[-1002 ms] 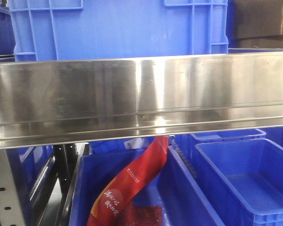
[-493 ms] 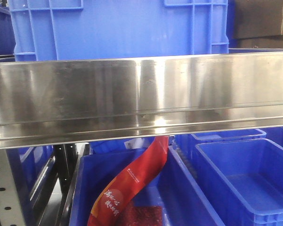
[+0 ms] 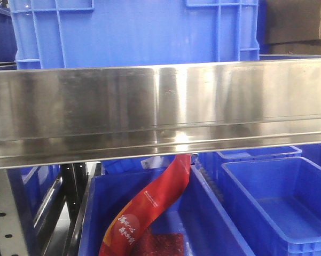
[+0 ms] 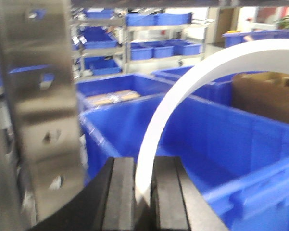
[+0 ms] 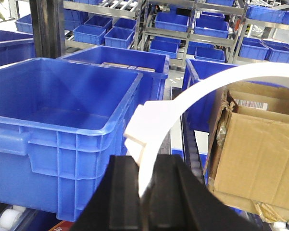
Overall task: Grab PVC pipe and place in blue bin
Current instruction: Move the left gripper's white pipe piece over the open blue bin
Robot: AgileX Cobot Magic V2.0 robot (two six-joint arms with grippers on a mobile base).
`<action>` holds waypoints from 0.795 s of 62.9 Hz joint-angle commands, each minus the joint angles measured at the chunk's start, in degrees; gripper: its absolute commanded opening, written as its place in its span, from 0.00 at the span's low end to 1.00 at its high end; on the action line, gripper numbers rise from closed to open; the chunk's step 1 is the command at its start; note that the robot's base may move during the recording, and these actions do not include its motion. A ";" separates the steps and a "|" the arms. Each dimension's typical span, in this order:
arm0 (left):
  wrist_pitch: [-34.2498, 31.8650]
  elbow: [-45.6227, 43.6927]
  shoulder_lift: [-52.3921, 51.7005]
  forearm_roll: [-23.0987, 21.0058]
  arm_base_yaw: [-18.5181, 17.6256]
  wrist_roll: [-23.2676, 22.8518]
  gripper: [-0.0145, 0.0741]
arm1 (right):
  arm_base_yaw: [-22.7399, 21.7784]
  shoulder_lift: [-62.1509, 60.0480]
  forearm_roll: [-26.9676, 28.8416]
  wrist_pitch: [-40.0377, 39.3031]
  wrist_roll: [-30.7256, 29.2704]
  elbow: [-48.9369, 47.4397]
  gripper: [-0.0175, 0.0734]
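Left wrist view: my left gripper point(image 4: 144, 185) is clamped shut on a white curved PVC pipe point(image 4: 192, 82), which arcs to the upper right of the frame in front of a large blue plastic bin point(image 4: 221, 139).

Right wrist view: my right gripper point(image 5: 146, 192) is closed on a second white curved PVC strip point(image 5: 197, 86). A deep blue plastic crate point(image 5: 86, 159) sits at left and a brown cardboard box point(image 5: 250, 149) at lower right.

Only the wrist views catch the hands and the pipe. The front view gives a brushed steel shelf rail point(image 3: 160, 106) across mid-frame and a red printed ribbon point(image 3: 155, 205) below centre.
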 commanded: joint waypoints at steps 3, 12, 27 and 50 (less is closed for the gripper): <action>1.96 -3.71 3.97 -4.32 -0.18 3.19 0.04 | 0.01 0.28 -0.07 -1.89 -0.25 -0.40 0.01; 2.98 -7.19 8.10 -6.76 -2.54 6.57 0.04 | 0.01 0.28 -0.07 -2.00 -0.25 -0.40 0.01; -0.12 -8.82 12.66 -3.23 -10.68 7.76 0.04 | 0.01 0.28 -0.07 -1.37 -0.25 -0.40 0.01; -9.28 -8.82 18.38 1.56 -22.46 7.65 0.04 | 0.01 0.28 -0.07 0.72 -0.25 -0.40 0.01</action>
